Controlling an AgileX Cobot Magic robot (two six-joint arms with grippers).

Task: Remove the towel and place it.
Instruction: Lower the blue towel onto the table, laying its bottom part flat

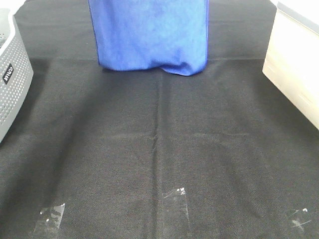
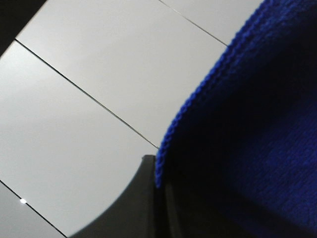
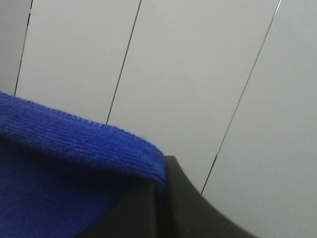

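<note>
Your exterior high camera looks down across the black table covering (image 1: 159, 149) to the towel (image 1: 149, 35). Each wrist camera sits close against the towel's stitched edge, facing pale panels (image 2: 99, 74) beyond it. All three views share only the towel.

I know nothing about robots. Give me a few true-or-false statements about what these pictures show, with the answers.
1. The towel is blue. True.
2. The towel lies flat on the black cloth. False: it hangs down from above.
3. A grey basket stands at the left edge. True.
4. The box on the right is red. False: it is pale cream.
5. Both grippers are empty. False: the left gripper and the right gripper each pinch the towel's edge.
</note>
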